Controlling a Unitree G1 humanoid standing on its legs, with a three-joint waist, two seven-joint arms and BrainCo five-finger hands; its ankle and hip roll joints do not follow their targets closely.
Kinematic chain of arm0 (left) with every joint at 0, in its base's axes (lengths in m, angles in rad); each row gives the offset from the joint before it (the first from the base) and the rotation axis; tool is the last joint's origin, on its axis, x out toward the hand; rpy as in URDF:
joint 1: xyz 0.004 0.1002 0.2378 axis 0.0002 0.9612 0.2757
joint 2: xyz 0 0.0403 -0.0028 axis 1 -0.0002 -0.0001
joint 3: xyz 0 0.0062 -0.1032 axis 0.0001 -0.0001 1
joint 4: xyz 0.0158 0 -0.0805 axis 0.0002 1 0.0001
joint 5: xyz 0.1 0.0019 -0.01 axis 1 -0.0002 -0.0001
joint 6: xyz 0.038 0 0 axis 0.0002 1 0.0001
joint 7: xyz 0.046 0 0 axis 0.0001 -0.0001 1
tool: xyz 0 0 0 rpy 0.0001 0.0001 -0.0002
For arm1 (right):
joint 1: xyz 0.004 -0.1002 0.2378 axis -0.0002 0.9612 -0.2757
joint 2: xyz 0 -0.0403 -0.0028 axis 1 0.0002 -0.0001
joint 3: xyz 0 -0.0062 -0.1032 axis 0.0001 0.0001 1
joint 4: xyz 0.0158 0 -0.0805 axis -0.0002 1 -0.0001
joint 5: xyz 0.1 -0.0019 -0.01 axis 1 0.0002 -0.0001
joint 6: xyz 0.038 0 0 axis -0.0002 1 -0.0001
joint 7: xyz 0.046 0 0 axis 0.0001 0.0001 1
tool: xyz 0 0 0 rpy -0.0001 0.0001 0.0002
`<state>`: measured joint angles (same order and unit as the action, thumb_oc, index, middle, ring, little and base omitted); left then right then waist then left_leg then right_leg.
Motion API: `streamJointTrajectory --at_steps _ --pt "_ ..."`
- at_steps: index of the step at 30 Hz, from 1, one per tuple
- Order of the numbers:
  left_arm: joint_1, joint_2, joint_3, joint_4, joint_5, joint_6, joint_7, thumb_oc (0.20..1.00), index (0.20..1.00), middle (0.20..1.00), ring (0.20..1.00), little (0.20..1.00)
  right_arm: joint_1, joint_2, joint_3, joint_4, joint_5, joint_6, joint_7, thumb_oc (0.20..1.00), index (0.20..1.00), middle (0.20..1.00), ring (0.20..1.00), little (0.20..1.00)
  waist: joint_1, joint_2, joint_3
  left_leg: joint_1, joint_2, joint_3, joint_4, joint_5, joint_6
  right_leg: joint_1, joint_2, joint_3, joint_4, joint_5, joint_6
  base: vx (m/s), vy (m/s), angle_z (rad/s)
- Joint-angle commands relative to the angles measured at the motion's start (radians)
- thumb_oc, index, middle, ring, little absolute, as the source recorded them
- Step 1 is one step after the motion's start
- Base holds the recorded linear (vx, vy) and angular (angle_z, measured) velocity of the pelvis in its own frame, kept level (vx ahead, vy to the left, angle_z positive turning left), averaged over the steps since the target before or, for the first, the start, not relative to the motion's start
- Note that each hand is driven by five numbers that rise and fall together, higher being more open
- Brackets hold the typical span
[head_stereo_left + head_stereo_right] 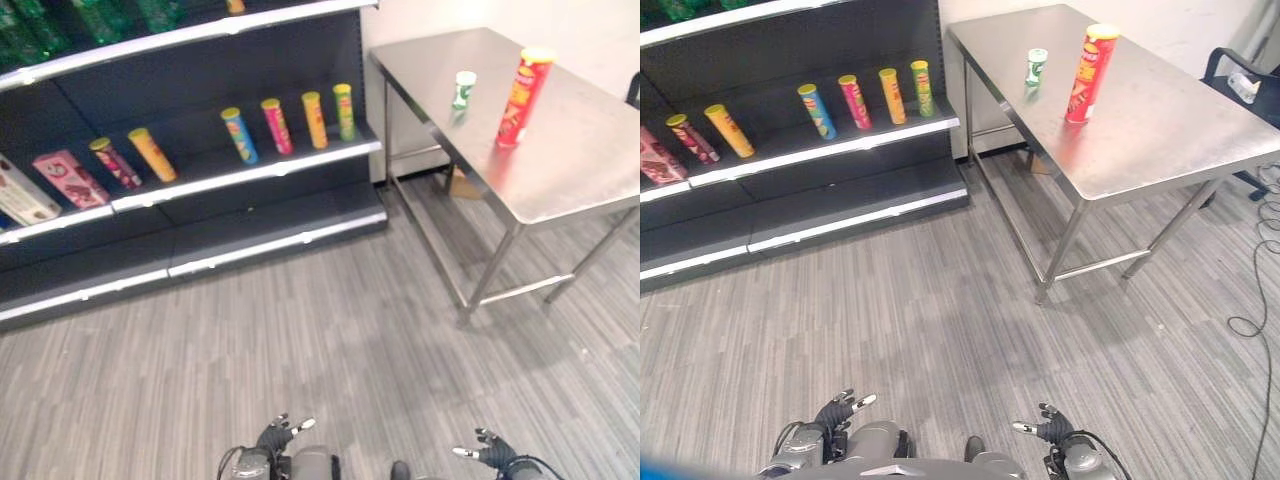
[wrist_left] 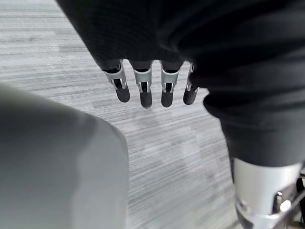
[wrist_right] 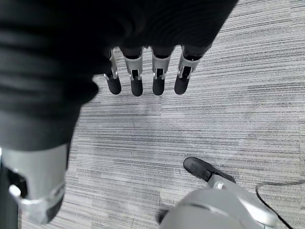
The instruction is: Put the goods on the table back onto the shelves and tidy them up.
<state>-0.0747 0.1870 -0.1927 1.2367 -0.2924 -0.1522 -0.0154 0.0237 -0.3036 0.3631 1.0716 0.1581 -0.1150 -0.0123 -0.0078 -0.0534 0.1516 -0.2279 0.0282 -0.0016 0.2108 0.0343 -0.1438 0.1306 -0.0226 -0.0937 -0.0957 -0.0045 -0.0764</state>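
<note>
Stainless steel table [image 1: 560,170] standing well ahead of both hands and off toward the right hand's side, bearing the two goods yet to be returned: a tall red tube can [image 1: 522,98] upright near the table's middle, and a small green-and-white cup [image 1: 463,89] just beyond it toward the shelves. Dark shelving unit [image 1: 250,175] well ahead on the left hand's side; its middle shelf carries a row of coloured tube cans [image 1: 290,125], with room open in the middle of the row. Left hand [image 2: 143,88] and right hand [image 3: 143,76] hang low over the grey striped floor [image 1: 330,330], fingers straight and relaxed, each holding nothing. Judged step: the approach, before any pick-up; no item is within reach. The next move calls for walking toward the table, then raising a hand to close round the red tube can without toppling it.
</note>
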Motion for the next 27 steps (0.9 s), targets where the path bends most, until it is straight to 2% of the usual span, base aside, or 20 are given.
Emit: streamJointTrajectory --at_steps 1,3,4,5,8,10,11,12,14,15,17,18,19,22,23,24,25,27 --pt "0.049 0.011 -0.047 0.019 0.009 -0.006 0.013 1.000 1.000 1.000 1.000 1.000 0.032 -0.022 -0.017 -0.032 0.037 -0.033 -0.014 1.000 1.000 1.000 1.000 1.000 0.041 0.036 0.007 0.056 0.059 -0.032 -0.192 0.101 0.051 -0.047 -0.007 0.039 0.024 -0.032 0.142 0.38 0.087 -0.26" --pt "0.044 0.016 -0.045 0.023 0.002 -0.007 0.013 1.000 1.000 1.000 1.000 1.000 0.032 -0.017 -0.020 -0.015 0.039 -0.034 -0.017 1.000 1.000 1.000 1.000 1.000 0.045 0.039 0.007 0.036 0.086 -0.056 -0.291 0.137 0.036 -0.022 0.006 0.068 0.032 -0.063 0.139 0.34 0.076 -0.15" --pt "0.046 0.018 -0.044 0.024 -0.003 -0.008 0.016 1.000 1.000 1.000 1.000 1.000 0.031 -0.013 -0.021 0.003 0.037 -0.035 -0.017 1.000 1.000 1.000 1.000 1.000 0.048 0.037 0.009 0.008 0.093 -0.056 -0.298 0.140 0.026 -0.004 0.006 0.083 0.040 -0.081 0.138 0.50 0.163 -0.08" --pt "0.050 0.020 -0.041 0.024 -0.006 -0.007 0.015 1.000 1.000 1.000 1.000 1.000 0.030 -0.014 -0.027 0.017 0.033 -0.031 -0.015 1.000 1.000 1.000 1.000 1.000 0.049 0.040 0.007 -0.019 0.111 -0.014 -0.298 0.147 0.016 0.029 0.004 0.106 0.045 -0.100 0.146 0.39 0.136 -0.07" --pt "0.060 0.024 -0.032 0.022 -0.006 -0.009 0.012 1.000 1.000 1.000 1.000 1.000 0.030 -0.008 -0.021 0.029 0.015 -0.028 -0.006 1.000 1.000 1.000 1.000 1.000 0.063 0.050 -0.015 0.007 0.117 -0.004 -0.298 0.154 0.014 0.061 0.008 0.136 0.049 -0.124 0.152 0.43 0.205 -0.53" --pt "0.061 0.028 -0.029 0.024 -0.001 -0.010 0.012 1.000 1.000 1.000 1.000 1.000 0.029 -0.003 -0.023 0.039 0.002 -0.025 -0.001 1.000 1.000 1.000 1.000 1.000 0.064 0.051 -0.040 0.024 0.112 0.024 -0.298 0.174 0.011 0.077 -0.013 0.151 0.060 -0.132 0.165 0.35 0.240 -0.89" --pt "0.061 0.035 -0.028 0.023 -0.001 -0.011 0.014 1.000 1.000 1.000 1.000 1.000 0.029 0.002 -0.025 0.039 0.001 -0.024 0.002 1.000 1.000 1.000 1.000 1.000 0.068 0.042 -0.049 0.039 0.102 0.043 -0.298 0.174 0.020 0.077 -0.032 0.162 0.073 -0.131 0.176 0.52 0.430 -0.81" --pt "0.058 0.049 -0.028 0.009 0.002 -0.012 0.012 1.000 1.000 1.000 1.000 1.000 0.029 0.006 -0.030 0.031 -0.008 -0.019 0.007 1.000 1.000 1.000 1.000 1.000 0.065 0.029 -0.072 0.074 0.071 0.100 -0.298 0.143 0.049 0.039 -0.071 0.169 0.159 -0.117 0.210 0.41 0.350 -0.64" --pt "0.058 0.049 -0.029 0.009 0.002 -0.012 0.012 1.000 1.000 1.000 1.000 1.000 0.029 0.006 -0.030 0.031 -0.008 -0.019 0.007 1.000 1.000 1.000 1.000 1.000 0.066 0.028 -0.072 0.075 0.071 0.102 -0.298 0.142 0.049 0.038 -0.072 0.170 0.160 -0.118 0.210 0.22 0.215 -0.37" --pt "0.055 0.055 -0.035 -0.001 0.012 -0.013 0.007 1.000 1.000 1.000 1.000 1.000 0.027 0.009 -0.036 0.031 -0.005 -0.020 0.009 1.000 1.000 1.000 1.000 1.000 0.063 0.025 -0.075 0.098 0.042 0.125 -0.298 0.112 0.080 -0.009 -0.092 0.167 0.268 -0.079 0.235 0.20 0.263 -0.23" --pt "0.047 0.060 -0.041 -0.007 0.020 -0.011 0.009 1.000 1.000 1.000 1.000 1.000 0.018 0.009 -0.038 0.030 -0.006 -0.017 0.008 1.000 1.000 1.000 1.000 1.000 0.053 0.028 -0.062 0.125 0.020 0.144 -0.298 0.085 0.107 -0.087 -0.111 0.156 0.411 0.002 0.257 0.19 0.328 -0.17" --pt "0.040 0.066 -0.045 -0.007 0.029 -0.008 0.011 1.000 1.000 1.000 1.000 1.000 0.011 0.008 -0.041 0.025 -0.004 -0.015 0.006 1.000 1.000 1.000 1.000 1.000 0.039 0.035 -0.046 0.157 0.000 0.156 -0.298 0.062 0.128 -0.145 -0.129 0.134 0.533 0.089 0.259 0.10 0.229 -0.18" --pt "0.039 0.066 -0.045 -0.007 0.029 -0.008 0.011 1.000 1.000 1.000 1.000 1.000 0.011 0.008 -0.041 0.025 -0.004 -0.015 0.006 1.000 1.000 1.000 1.000 1.000 0.039 0.034 -0.045 0.158 -0.001 0.156 -0.298 0.062 0.129 -0.145 -0.129 0.134 0.535 0.088 0.260 0.12 0.238 -0.02" --pt "0.046 0.068 -0.043 0.005 0.052 -0.002 0.007 1.000 1.000 1.000 1.000 1.000 0.023 0.016 -0.047 0.014 -0.007 -0.016 0.003 1.000 1.000 1.000 1.000 1.000 0.029 0.041 -0.038 0.209 -0.021 0.177 -0.298 0.018 0.147 -0.201 -0.187 0.045 0.644 0.136 0.250 0.16 0.201 0.19" --pt "0.045 0.069 -0.043 0.008 0.056 -0.003 0.010 1.000 1.000 1.000 1.000 1.000 0.026 0.017 -0.051 0.007 -0.006 -0.017 0.000 1.000 1.000 1.000 1.000 1.000 0.026 0.039 -0.038 0.220 -0.026 0.181 -0.298 0.005 0.146 -0.212 -0.215 -0.002 0.605 0.126 0.242 0.24 0.138 0.01" --pt "0.044 0.070 -0.049 0.018 0.069 -0.006 0.010 1.000 1.000 1.000 1.000 1.000 0.025 0.011 -0.054 0.001 -0.008 -0.018 -0.001 1.000 1.000 1.000 1.000 1.000 0.027 0.032 -0.046 0.225 -0.032 0.186 -0.298 -0.015 0.136 -0.211 -0.249 -0.083 0.469 0.103 0.237 0.18 0.064 -0.17" --pt "0.044 0.070 -0.049 0.018 0.069 -0.007 0.010 1.000 1.000 1.000 1.000 1.000 0.026 0.011 -0.054 0.001 -0.008 -0.018 -0.001 1.000 1.000 1.000 1.000 1.000 0.023 0.033 -0.044 0.227 -0.031 0.182 -0.298 -0.016 0.135 -0.204 -0.248 -0.089 0.465 0.103 0.236 0.16 -0.011 -0.17" --pt "0.036 0.070 -0.055 0.023 0.074 -0.007 0.011 1.000 1.000 1.000 1.000 1.000 0.014 0.006 -0.061 0.004 -0.006 -0.018 -0.005 1.000 1.000 1.000 1.000 1.000 0.017 0.022 -0.046 0.231 -0.027 0.186 -0.298 -0.027 0.121 -0.231 -0.262 -0.123 0.317 0.113 0.247 0.12 -0.065 0.07"
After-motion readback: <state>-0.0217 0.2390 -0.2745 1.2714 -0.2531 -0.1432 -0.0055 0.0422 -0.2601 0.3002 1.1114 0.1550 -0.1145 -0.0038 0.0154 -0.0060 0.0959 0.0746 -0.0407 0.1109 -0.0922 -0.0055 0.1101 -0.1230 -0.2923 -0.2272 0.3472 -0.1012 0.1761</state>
